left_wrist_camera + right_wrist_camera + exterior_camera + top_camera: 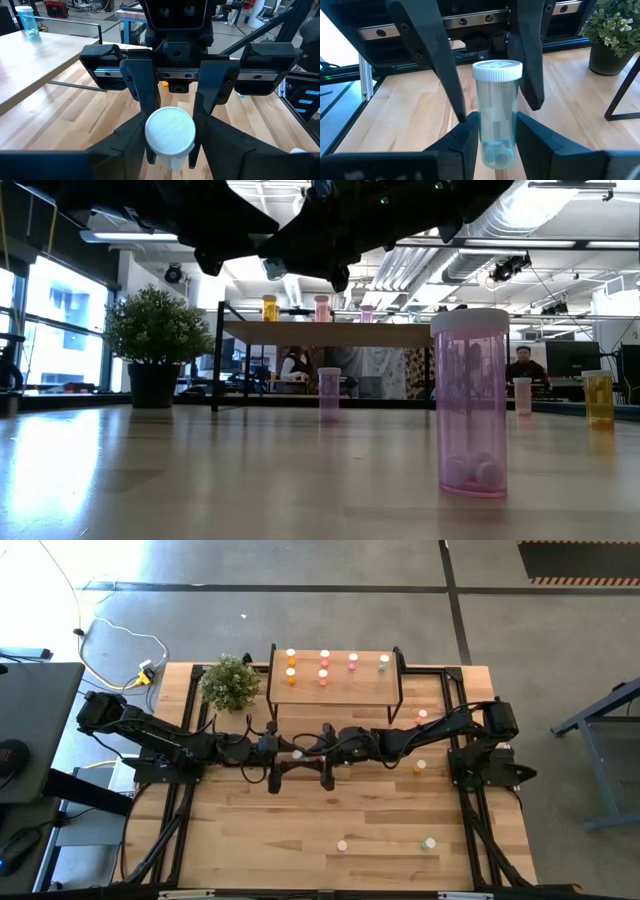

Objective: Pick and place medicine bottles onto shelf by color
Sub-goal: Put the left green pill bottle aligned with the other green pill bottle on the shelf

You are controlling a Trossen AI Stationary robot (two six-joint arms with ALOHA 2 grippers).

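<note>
From above, I see both arms meeting mid-bench, the left pincer (287, 753) and right pincer (312, 752) flanking one pale bottle (297, 755), at six o'clock from the shelf (335, 688) (six bottles already on top). At my left wrist, its fingers stand slightly apart beside the cap. At my right wrist, that pincer clamps the bottle's base.

hidden | low view: grippers cropped

Both arms (300, 748) block mid-table, bare planks (260, 840) in front, shelf (340, 690) behind
</note>
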